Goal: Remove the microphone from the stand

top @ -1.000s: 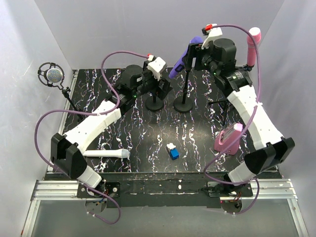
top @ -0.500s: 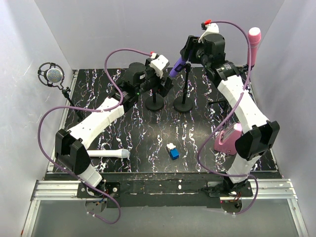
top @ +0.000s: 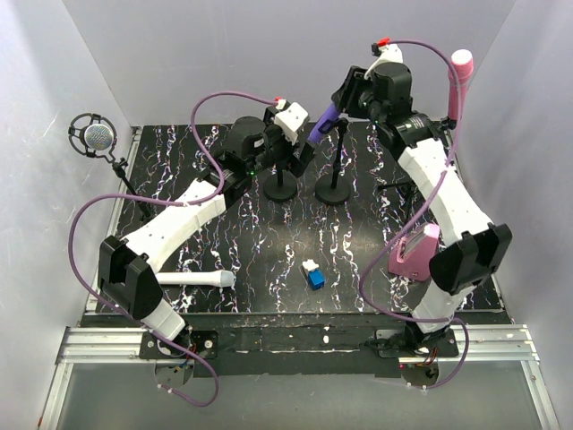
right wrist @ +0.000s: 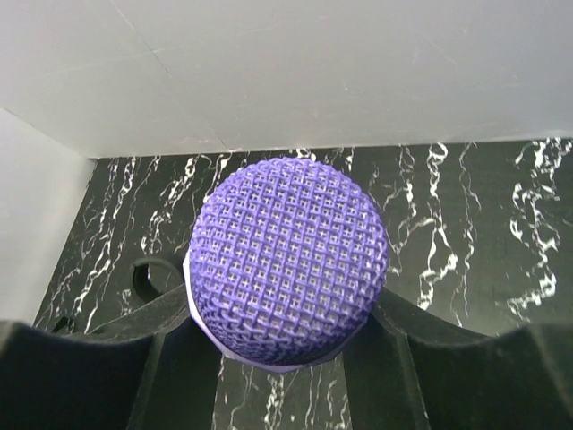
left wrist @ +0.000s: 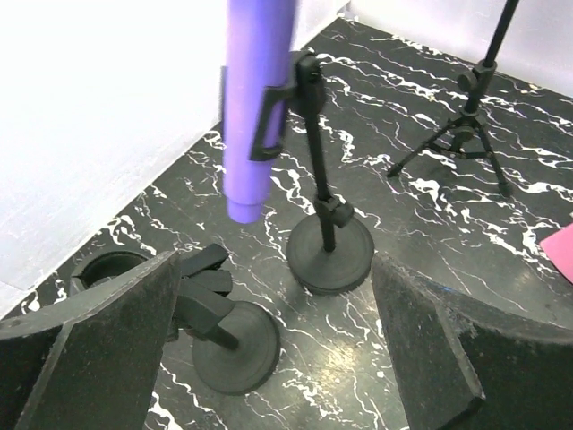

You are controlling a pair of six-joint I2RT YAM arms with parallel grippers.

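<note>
- Step in hand, as far as I can judge: getting a grasp on the purple microphone (right wrist: 286, 260); nothing has come off yet, it sits in the clip (left wrist: 269, 121) of its stand (left wrist: 329, 251), tilted, mesh head up toward the back wall, tail end pointing down
- right gripper (right wrist: 285, 322) is up at the head end; in the right wrist view its fingers (right wrist: 170, 313) flank the mic just under the mesh ball, one on each side, and look to be at the collar or right beside it; I honestly can't tell if they're clamped down or only bracketing it
- left gripper (left wrist: 273, 296) is released, jaws spread wide with nothing between them; it hovers high over the empty stand (left wrist: 235, 345), which stands just beside the mic stand's round base on the marbled table (top: 358, 269)
- next move, my guess: make sure the right jaws really bite on the body below the head, then draw the mic out along its own tilted axis, up and back out of the clip, not sideways
- thing to watch: that clip probably grips by friction and the base is small, so a crooked pull could drag or tip the whole stand; the free left gripper pinning the post or base would help
</note>
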